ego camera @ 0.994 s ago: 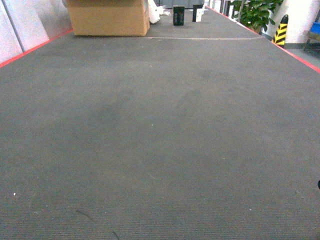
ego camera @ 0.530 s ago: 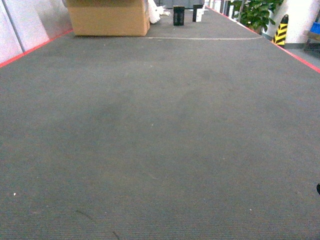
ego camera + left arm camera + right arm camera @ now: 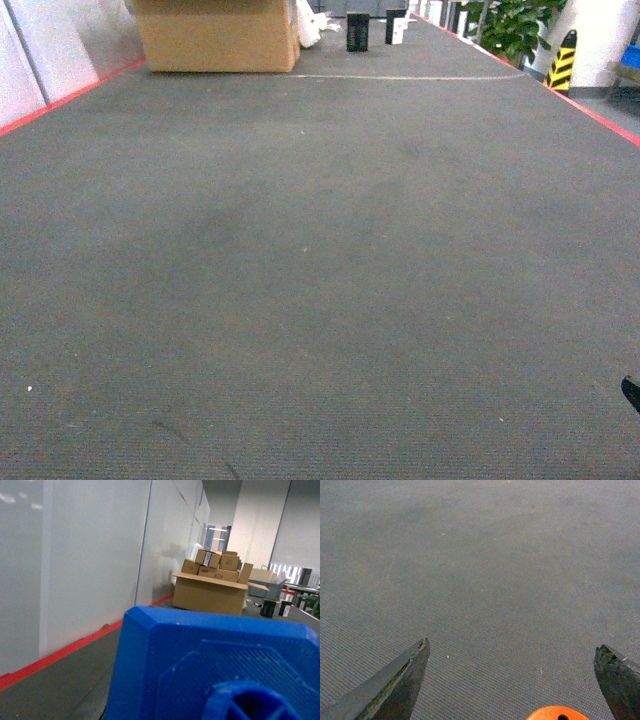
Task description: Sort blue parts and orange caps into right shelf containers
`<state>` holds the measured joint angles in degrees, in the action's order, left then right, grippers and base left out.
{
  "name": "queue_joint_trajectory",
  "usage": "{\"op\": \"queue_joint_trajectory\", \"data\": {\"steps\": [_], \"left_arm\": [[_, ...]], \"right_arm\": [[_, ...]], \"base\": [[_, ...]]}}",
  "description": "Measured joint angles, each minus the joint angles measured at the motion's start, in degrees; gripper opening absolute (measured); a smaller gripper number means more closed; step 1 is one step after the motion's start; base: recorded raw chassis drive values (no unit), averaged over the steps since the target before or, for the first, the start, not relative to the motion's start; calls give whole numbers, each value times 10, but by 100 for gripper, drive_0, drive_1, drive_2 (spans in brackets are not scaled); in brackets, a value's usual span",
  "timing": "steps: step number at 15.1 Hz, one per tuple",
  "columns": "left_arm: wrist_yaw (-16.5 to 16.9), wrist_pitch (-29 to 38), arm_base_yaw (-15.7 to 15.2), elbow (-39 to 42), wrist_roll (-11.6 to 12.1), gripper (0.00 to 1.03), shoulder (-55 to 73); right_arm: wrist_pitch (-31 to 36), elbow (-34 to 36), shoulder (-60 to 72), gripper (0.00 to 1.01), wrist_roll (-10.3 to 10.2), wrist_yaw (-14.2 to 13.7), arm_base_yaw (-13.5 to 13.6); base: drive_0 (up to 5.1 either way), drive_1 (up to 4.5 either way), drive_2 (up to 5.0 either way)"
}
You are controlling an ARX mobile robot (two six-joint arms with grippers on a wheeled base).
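A blue part (image 3: pixel 215 665) fills the lower right of the left wrist view, very close to the camera. It hides my left gripper's fingers, and no finger shows on the bare table beside it, so the jaws seem closed on it. My right gripper (image 3: pixel 512 644) hangs open just over the grey table, its dark fingertips (image 3: pixel 415 660) wide apart. One of the orange caps (image 3: pixel 556 713) peeks in at the bottom edge between them, untouched. In the head view only a dark tip of the right gripper (image 3: pixel 630 392) shows. The shelf and its right containers are out of view.
The long grey table (image 3: pixel 300 260) has red edges (image 3: pixel 70 95). A cardboard box (image 3: pixel 215 35) and two small black objects (image 3: pixel 357 30) stand at its far end. A white wall panel (image 3: pixel 75 555) runs along the left side. A potted plant (image 3: pixel 515 25) stands beyond the right edge.
The dark tip of my right gripper has come a little further into the head view at the lower right edge and dropped lower. The table surface looks unchanged.
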<state>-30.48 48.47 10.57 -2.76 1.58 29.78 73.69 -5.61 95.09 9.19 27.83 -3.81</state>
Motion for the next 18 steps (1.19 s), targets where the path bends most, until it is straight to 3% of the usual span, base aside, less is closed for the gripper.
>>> {"op": "queue_joint_trajectory", "data": {"steps": [4,18], "left_arm": [[0,0,0,0,0,47,0],[0,0,0,0,0,47,0]], "right_arm": [[0,-2,46,98,9,-10,2],[1,-38,162,98,30,-67,54]], "base": [[0,0,0],[0,0,0]]}}
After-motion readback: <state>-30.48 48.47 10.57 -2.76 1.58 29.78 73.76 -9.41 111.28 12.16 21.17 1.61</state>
